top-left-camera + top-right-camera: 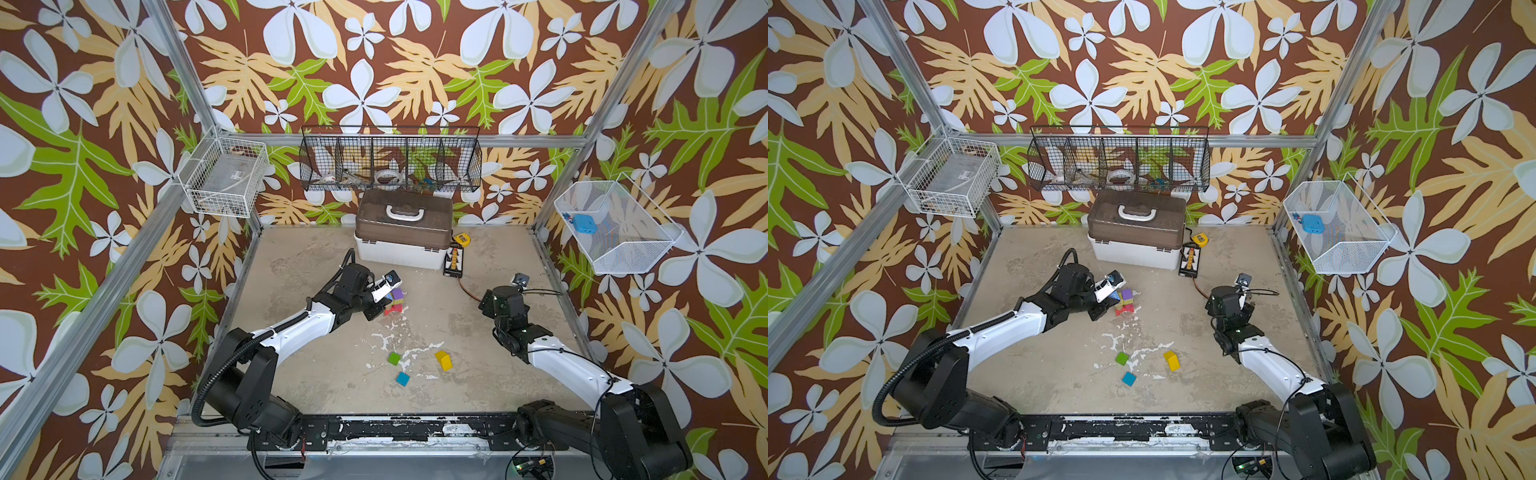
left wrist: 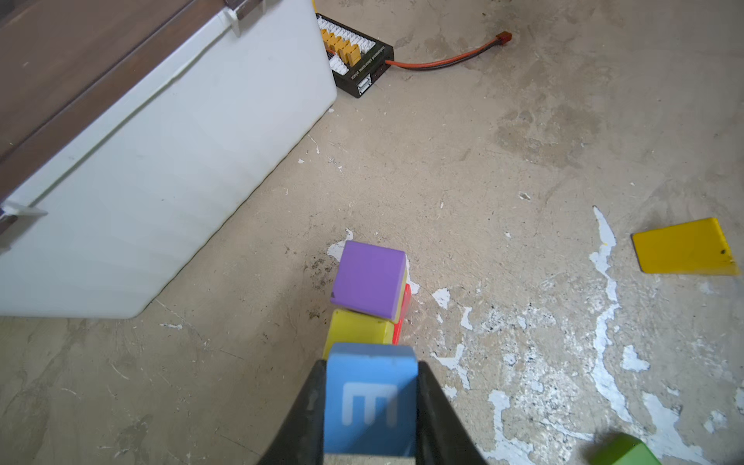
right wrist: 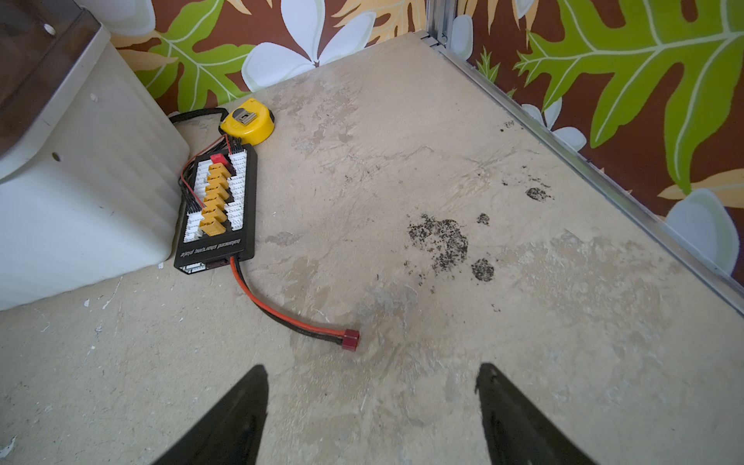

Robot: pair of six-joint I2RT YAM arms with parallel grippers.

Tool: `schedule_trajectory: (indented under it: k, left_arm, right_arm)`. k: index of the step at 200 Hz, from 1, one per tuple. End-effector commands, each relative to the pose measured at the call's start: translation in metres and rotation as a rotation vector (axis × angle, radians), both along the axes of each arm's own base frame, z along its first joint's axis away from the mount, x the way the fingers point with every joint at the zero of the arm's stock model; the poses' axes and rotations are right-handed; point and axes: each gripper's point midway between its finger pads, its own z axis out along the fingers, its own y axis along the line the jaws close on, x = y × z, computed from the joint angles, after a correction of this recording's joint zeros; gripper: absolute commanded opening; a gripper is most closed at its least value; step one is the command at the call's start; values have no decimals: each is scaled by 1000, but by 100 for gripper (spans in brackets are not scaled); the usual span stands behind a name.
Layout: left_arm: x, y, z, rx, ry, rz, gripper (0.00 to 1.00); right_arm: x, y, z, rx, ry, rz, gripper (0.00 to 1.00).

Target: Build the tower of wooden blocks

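Left hand [image 2: 370,362] is clamped shut on the blue block [image 2: 370,406], held just beside the tower [image 1: 395,301], which stands left of centre on the desk [image 1: 457,324], in front of the box [image 1: 401,245]. Risk: the purple cube [image 2: 369,277] on top sits twisted over the yellow piece [image 2: 356,328] and red base [image 2: 406,306], so a skewed or hard set-down would likely shove it off. The fingers flank the block and could clip the stack when they spread. The box is near behind the tower, so there is little room there, but the desk is free in front and rightward. Green block [image 1: 393,358], teal block [image 1: 402,378] and yellow block [image 1: 443,360] lie loose, well apart from the tower. Board [image 1: 455,259] and cable [image 3: 261,306] lie near the right hand [image 3: 372,366], which is wide open and empty over bare desk, with the rail [image 3: 563,147] near its outer side.
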Motion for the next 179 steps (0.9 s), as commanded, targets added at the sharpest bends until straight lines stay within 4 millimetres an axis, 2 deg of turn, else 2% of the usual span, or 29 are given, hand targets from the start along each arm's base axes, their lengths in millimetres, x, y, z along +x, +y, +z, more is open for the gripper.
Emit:
schedule_trajectory:
  k: [1,67,122,179]
  left_arm:
    - [-3,-3,0,9,39,-30,0]
    - [0,-2,4,62,90,-29,0]
    - [6,8,-20,156,160,17,0]
    - [5,2,-11,124,138,-11,0]
  right_arm:
    - [2,0,3,-3,-7,1,81]
    - [2,1,3,-2,-8,2,81]
    - [3,1,2,-2,-6,3,81]
    - [3,1,2,-1,-6,4,81]
